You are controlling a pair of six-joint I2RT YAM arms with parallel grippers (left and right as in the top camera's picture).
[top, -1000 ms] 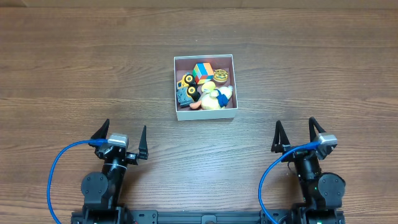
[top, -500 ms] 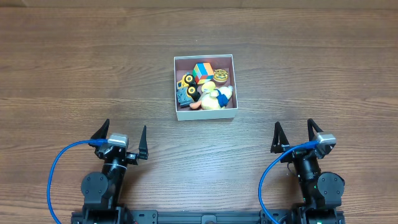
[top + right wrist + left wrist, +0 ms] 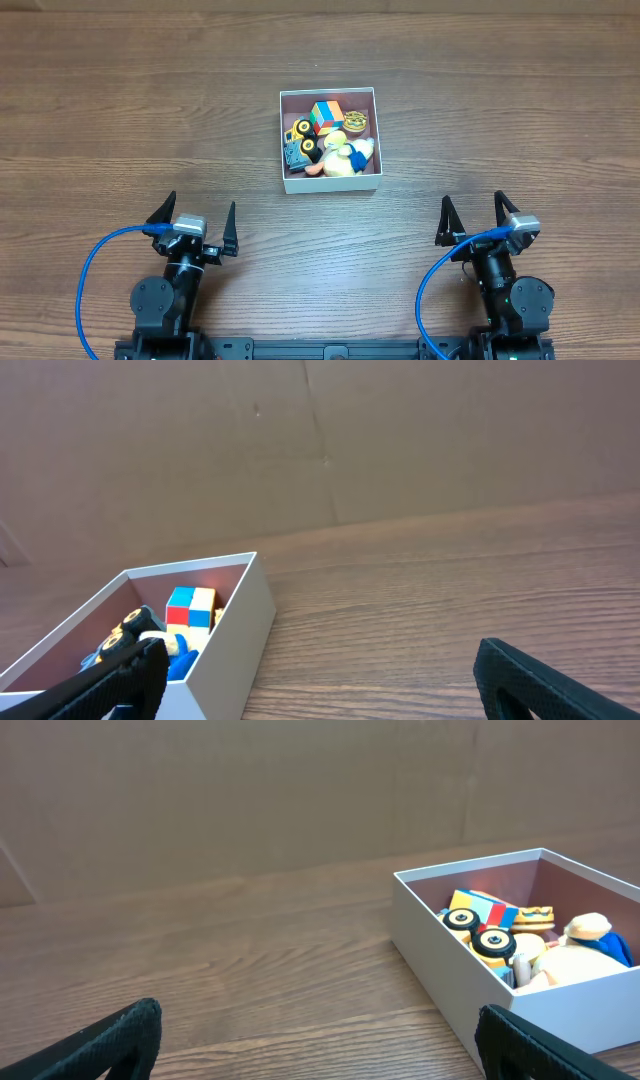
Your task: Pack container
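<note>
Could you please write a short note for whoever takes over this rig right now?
Left tool: open, empty, back near its base.
Right tool: open, empty, back near its base.
Container: mid-table, holding a coloured cube, a yellow truck, a pale figure and other small toys.
Done: toys are in; none seen loose on the table.
Left: likely nothing; no lid visible.
</note>
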